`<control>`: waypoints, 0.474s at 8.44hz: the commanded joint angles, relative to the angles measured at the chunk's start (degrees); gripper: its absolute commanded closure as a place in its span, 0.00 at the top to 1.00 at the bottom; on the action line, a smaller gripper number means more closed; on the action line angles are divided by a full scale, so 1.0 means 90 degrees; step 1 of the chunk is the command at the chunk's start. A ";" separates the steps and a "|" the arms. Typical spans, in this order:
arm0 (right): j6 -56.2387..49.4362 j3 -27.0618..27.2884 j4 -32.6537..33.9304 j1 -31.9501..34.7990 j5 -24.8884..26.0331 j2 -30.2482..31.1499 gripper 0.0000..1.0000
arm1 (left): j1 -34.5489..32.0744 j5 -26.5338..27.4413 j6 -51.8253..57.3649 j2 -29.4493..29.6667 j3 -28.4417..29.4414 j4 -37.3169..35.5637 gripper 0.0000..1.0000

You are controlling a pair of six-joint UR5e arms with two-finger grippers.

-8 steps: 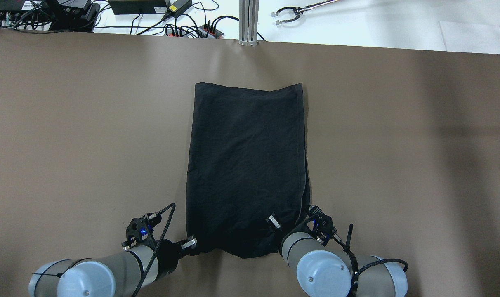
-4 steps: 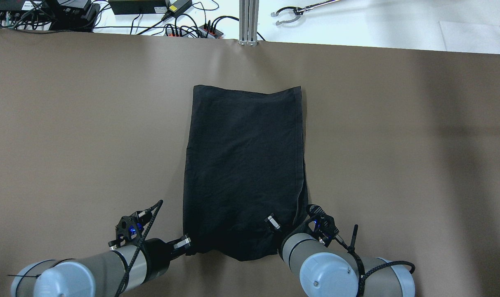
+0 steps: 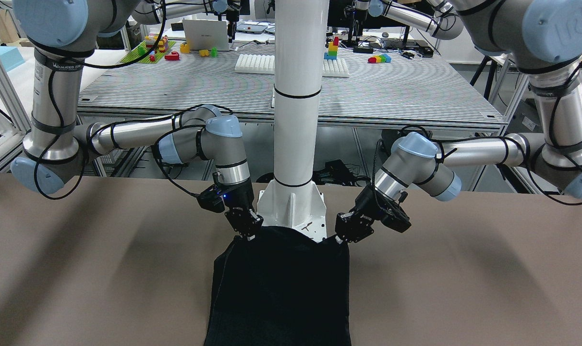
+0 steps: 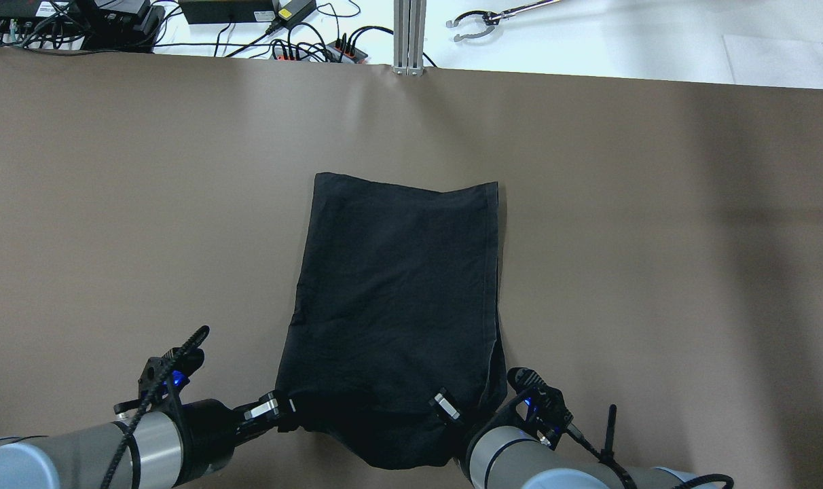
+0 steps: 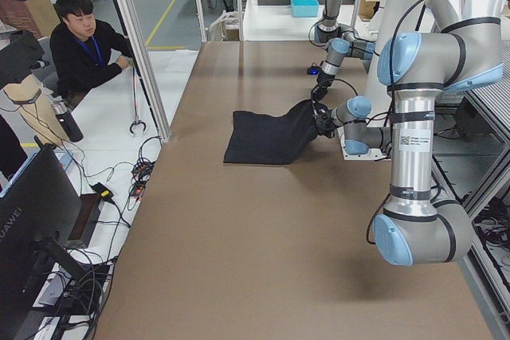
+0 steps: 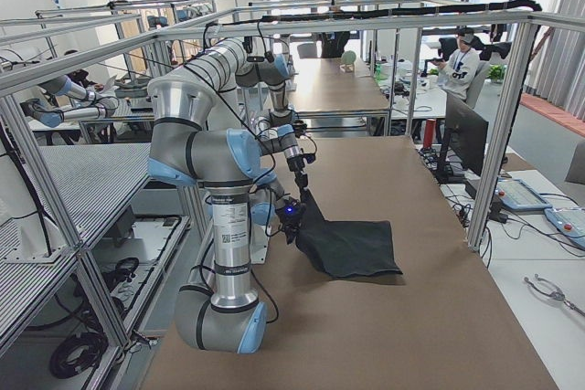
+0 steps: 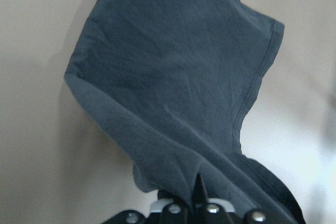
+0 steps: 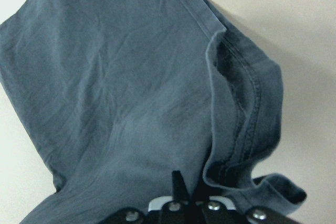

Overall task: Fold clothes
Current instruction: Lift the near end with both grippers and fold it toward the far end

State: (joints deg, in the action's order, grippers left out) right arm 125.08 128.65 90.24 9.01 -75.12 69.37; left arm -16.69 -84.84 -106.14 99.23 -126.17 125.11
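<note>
The clothes are one black garment [image 4: 398, 319], folded into a broad rectangle lying on the brown table [image 4: 113, 204]. Its near end is lifted off the surface and its far hem rests flat. My left gripper [image 4: 282, 411] is shut on the near left corner. My right gripper [image 4: 449, 409] is shut on the near right corner. From the front, the garment [image 3: 281, 288] hangs between the left gripper [image 3: 341, 237] and right gripper [image 3: 248, 235]. The wrist views show the fabric [image 7: 173, 77] [image 8: 131, 77] sloping away from each pinch. I see no logo.
Cables and a power strip [image 4: 316, 47] lie beyond the table's far edge, beside an aluminium post [image 4: 409, 34] and a grabber tool [image 4: 479, 24]. The white robot pillar [image 3: 296, 120] stands behind the garment. A person [image 5: 84, 45] sits at the far side.
Both grippers have risen, lifting the near end of the garment with them. Its far hem has slid nearer.
</note>
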 commanded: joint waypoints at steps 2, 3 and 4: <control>-0.1093 -0.1145 0.0041 0.1427 -0.0033 -0.1016 0.00 | -0.1571 -0.0456 0.0873 0.1833 0.0880 -0.1956 0.00; -0.1414 -0.1527 0.0041 0.1672 -0.0042 -0.1241 0.00 | -0.1825 -0.0572 0.1010 0.2030 0.1242 -0.1958 0.00; -0.1650 -0.1869 -0.0026 0.1888 -0.0091 -0.1398 0.00 | -0.2118 -0.0738 0.1234 0.2312 0.1681 -0.1958 0.00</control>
State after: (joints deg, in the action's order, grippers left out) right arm 114.92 118.17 90.61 21.39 -75.46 60.47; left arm -30.78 -89.36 -98.38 115.03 -117.84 108.76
